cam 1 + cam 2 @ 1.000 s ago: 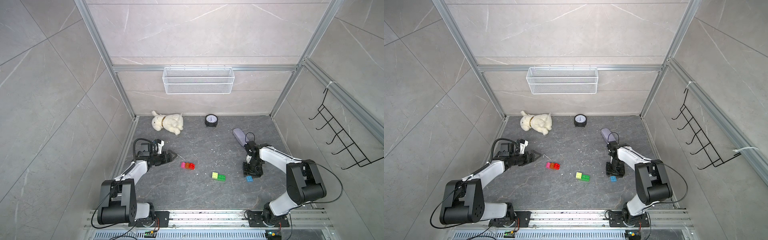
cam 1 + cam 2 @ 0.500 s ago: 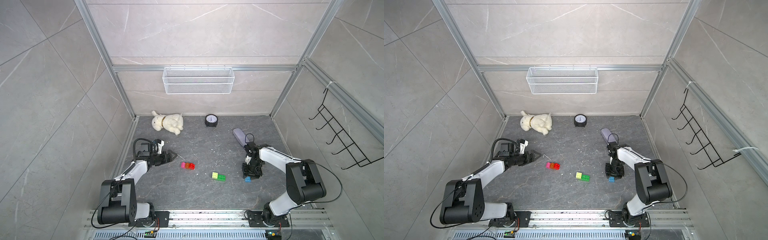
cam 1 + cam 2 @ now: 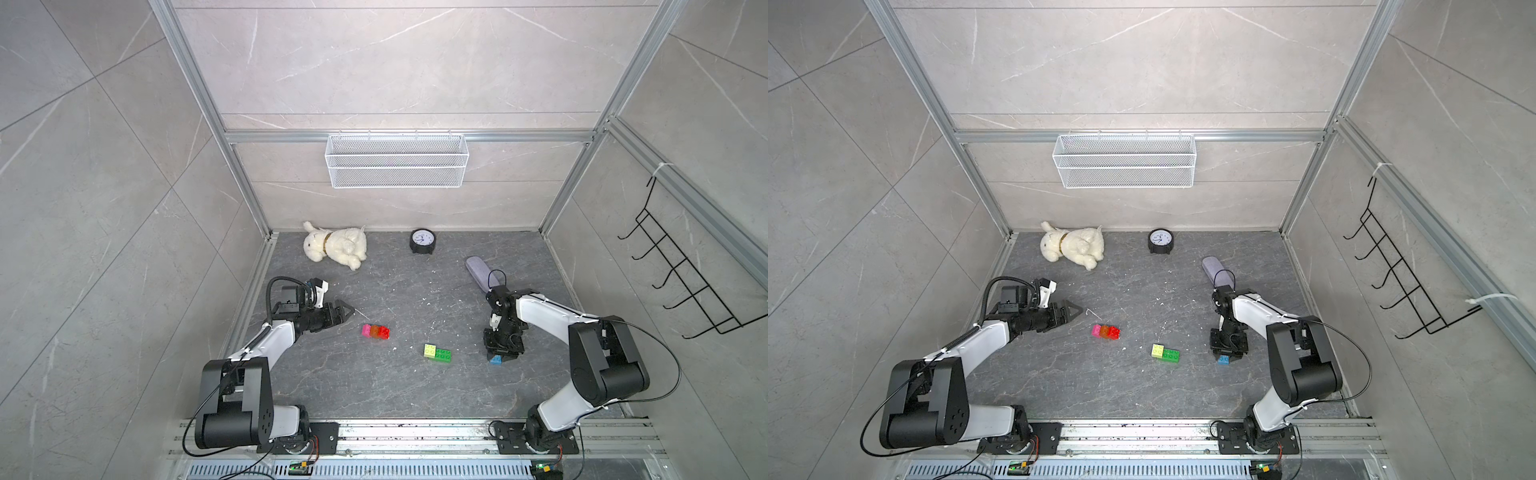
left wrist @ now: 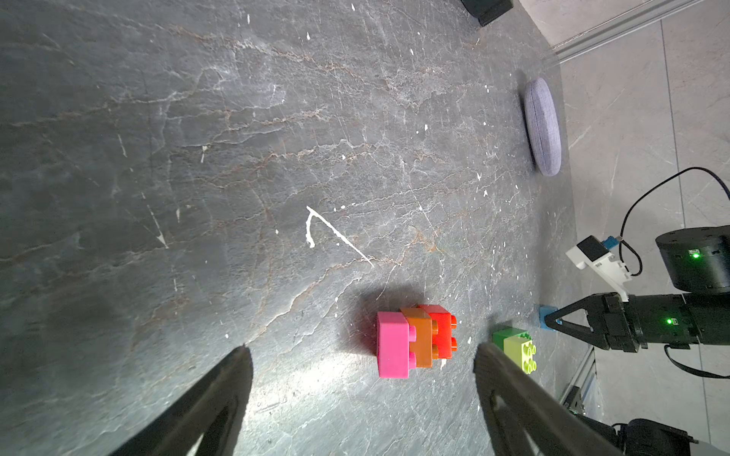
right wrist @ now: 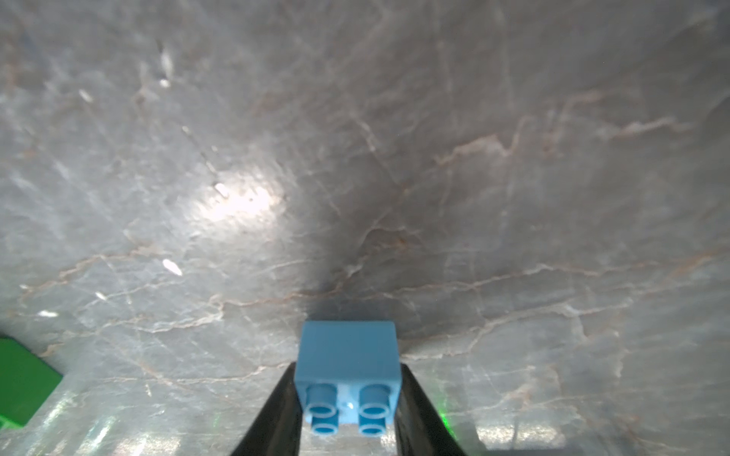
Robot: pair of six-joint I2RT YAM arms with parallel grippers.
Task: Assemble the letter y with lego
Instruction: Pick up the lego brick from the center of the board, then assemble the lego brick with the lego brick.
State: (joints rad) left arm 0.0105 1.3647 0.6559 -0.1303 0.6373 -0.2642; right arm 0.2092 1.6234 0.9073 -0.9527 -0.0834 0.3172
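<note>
Slate floor [image 3: 415, 395], scuffed. My right fingers [image 5: 416, 410] have just clamped onto the blue brick [image 5: 347, 355]; my left fingers [image 4: 225, 395] stand apart. Brick now liftable toward the green bar [image 3: 444, 355], I judge.

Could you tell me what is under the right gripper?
A small blue studded plastic brick, held between the right gripper's fingers; the gripper covers part of it from above.

The left arm [image 3: 272, 343] reaches low and forward, forearm nearly level. The left claw [image 3: 350, 310] points toward the middle, its fingers spread wide with nothing between them. The right arm [image 3: 548, 311] bends at the elbow, wrist turned straight down. The right claw [image 3: 500, 355] stands upright, its tips at the tabletop [image 3: 395, 395] and its fingers [image 5: 276, 410] pressed against both sides of a blue brick [image 5: 347, 355].
</note>
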